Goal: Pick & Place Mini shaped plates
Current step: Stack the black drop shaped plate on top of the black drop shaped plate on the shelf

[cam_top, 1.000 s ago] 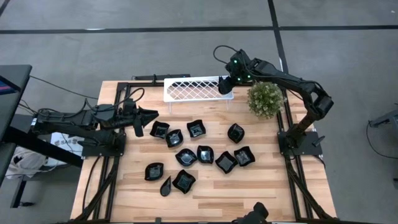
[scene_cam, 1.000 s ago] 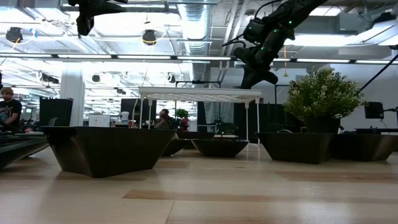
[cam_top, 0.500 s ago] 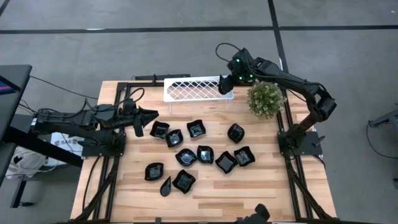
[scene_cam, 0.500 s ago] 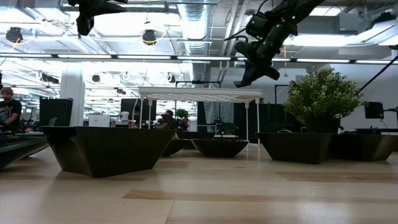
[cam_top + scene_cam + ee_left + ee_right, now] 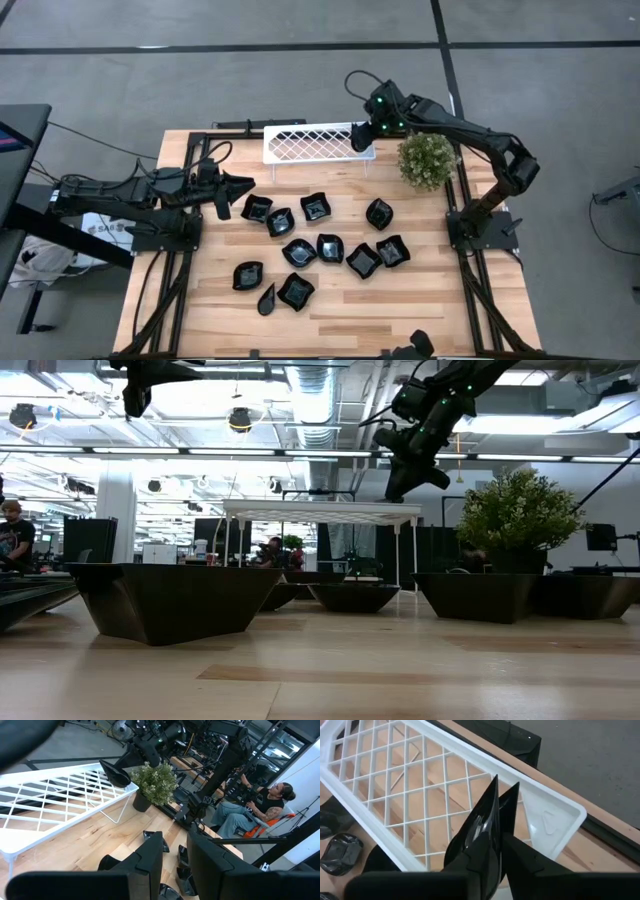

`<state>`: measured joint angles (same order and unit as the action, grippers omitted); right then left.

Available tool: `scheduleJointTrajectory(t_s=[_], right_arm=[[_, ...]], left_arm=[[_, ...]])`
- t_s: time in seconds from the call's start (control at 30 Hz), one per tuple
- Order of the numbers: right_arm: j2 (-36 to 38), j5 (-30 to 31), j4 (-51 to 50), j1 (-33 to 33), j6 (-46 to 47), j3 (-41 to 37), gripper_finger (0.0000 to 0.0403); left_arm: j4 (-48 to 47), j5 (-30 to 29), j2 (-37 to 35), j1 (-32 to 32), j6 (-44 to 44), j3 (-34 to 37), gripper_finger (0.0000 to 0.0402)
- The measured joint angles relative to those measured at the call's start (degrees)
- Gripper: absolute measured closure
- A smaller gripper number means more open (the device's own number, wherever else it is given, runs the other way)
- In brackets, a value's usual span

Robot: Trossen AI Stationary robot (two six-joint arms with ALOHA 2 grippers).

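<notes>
Black and glossy, one mini plate (image 5: 479, 827) stands pinched on edge between the right gripper's (image 5: 362, 136) fingers, above the white lattice tray's (image 5: 300, 145) end nearest the plant (image 5: 427, 159). Other plates (image 5: 330, 247) lie scattered on the wooden counter (image 5: 420, 305). Left gripper (image 5: 238, 185) hovers empty, fingers slightly apart.

Even, diffuse overhead light; soft short shadows under the mini shaped plates (image 5: 318, 248) on the table (image 5: 430, 300). In the low view, ceiling lamps (image 5: 240, 418) glare at 12 o'clock, silhouetting objects. In the left wrist view, its own fingers (image 5: 150, 857) blur at 6 o'clock
</notes>
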<state>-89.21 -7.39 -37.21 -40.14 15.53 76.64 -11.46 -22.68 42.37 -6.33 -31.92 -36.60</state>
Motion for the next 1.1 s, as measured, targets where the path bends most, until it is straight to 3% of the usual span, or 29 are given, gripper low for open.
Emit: scheduleJointTrajectory(t_s=[0.47,0.83,1.1], right_arm=[[0.8,0.4,-0.3,0.0,0.5,0.0,0.0336],[5.3,6.9,-0.1,0.8,2.0,0.0,0.0336],[11.6,17.9,0.3,7.8,2.1,0.0,0.0336]], left_arm=[[0.0,0.0,0.0,0.0,0.0,0.0,0.0311],[0.0,0.0,0.0,0.0,0.0,0.0,0.0311],[0.0,0.0,0.0,-0.5,0.2,0.0,0.0311]])
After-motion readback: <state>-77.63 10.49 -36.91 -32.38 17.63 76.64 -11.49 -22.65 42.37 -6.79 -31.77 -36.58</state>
